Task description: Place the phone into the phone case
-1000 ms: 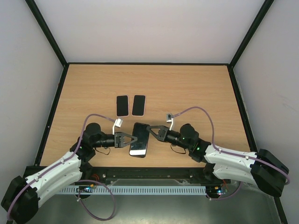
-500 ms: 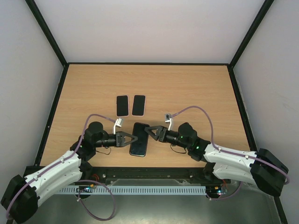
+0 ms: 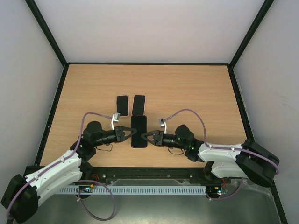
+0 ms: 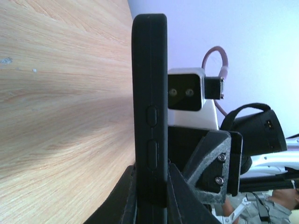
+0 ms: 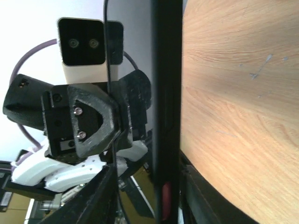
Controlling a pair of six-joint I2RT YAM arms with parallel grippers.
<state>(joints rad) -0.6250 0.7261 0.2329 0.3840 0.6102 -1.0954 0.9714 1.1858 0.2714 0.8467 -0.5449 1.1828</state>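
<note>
Wooden table [image 3: 196, 93] enclosed by pale walls [image 3: 149, 28]; we find the phone [image 3: 138, 131] near the front centre, gripped from its left long side only. The left fingers [image 4: 124, 200] are closed on its left edge and the right fingers [image 5: 194, 196] are still closing on its right edge; only the left pair pinches the slab through its thickness. The left wrist view shows moulded side buttons on a thick black rim, so we judge the phone case [image 4: 150, 93] to be already around the phone. We cannot tell whether every corner is seated; the slab hangs well above the table.

Hazards, in our judgement: uneven pull or twist between the two arms could peel the case off one edge, or let the slab slip out of one grasp; release by one side alone could tip it; the opposing fingertips sit close together and could clash.

Surroundings: two flat dark items [image 3: 122, 105] lie side by side farther back; the right-hand one [image 3: 138, 104] sits just beyond the phone's far end, but a forward push would pass well above it. Cables [image 3: 96, 115] loop above each wrist, apart from the phone.
</note>
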